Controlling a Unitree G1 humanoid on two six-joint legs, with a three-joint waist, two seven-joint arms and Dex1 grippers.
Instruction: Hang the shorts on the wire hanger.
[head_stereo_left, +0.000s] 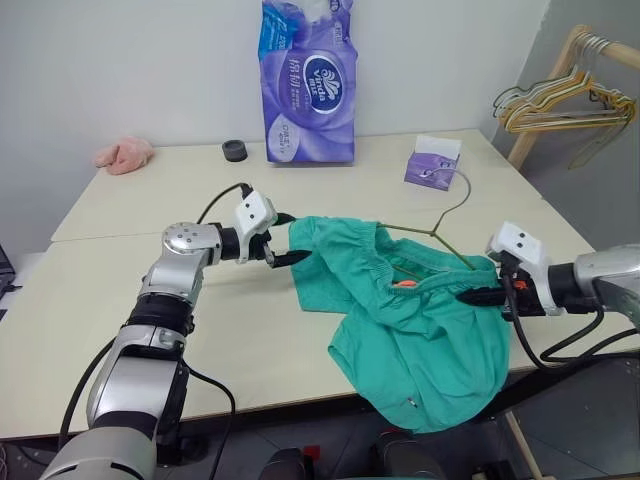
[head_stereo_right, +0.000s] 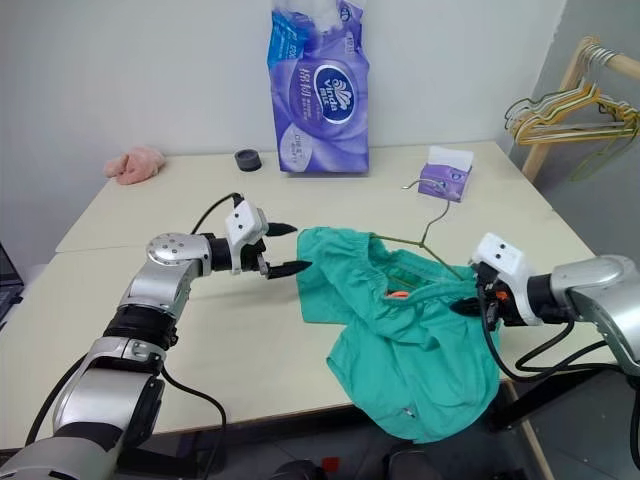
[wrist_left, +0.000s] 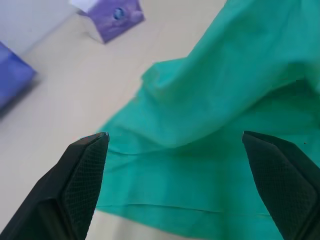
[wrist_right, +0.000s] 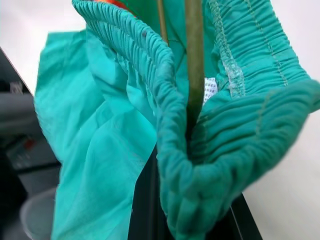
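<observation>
The shorts (head_stereo_left: 415, 330) lie bunched on the near right part of the table (head_stereo_left: 150, 210), their lower part draping over the front edge. The hanger (head_stereo_left: 440, 232) is threaded into the waistband: its wire frame runs inside the gathered elastic, while the neck and hook rise out of the cloth and point toward the tissue box (head_stereo_left: 433, 163). The right gripper (head_stereo_left: 478, 296) is clamped tight on the right end of the waistband; in the right wrist view the elastic folds over its fingers (wrist_right: 145, 200) with the hanger wire (wrist_right: 194, 60) pinched in the same fold. The left gripper (head_stereo_right: 288, 249) hangs just left of the shorts' left edge with its jaws spread wide and nothing between them; in the left wrist view its two fingertips (wrist_left: 87, 165) frame the green cloth without touching it. Farther back on the table stand a tall purple tissue pack (head_stereo_left: 308, 85), a small dark ring (head_stereo_left: 235, 150) beside it, and a pink cloth (head_stereo_left: 125, 154) at the far left. A rack (head_stereo_left: 560, 75) at the right holds a bunch of yellow hangers (head_stereo_left: 565, 105).
</observation>
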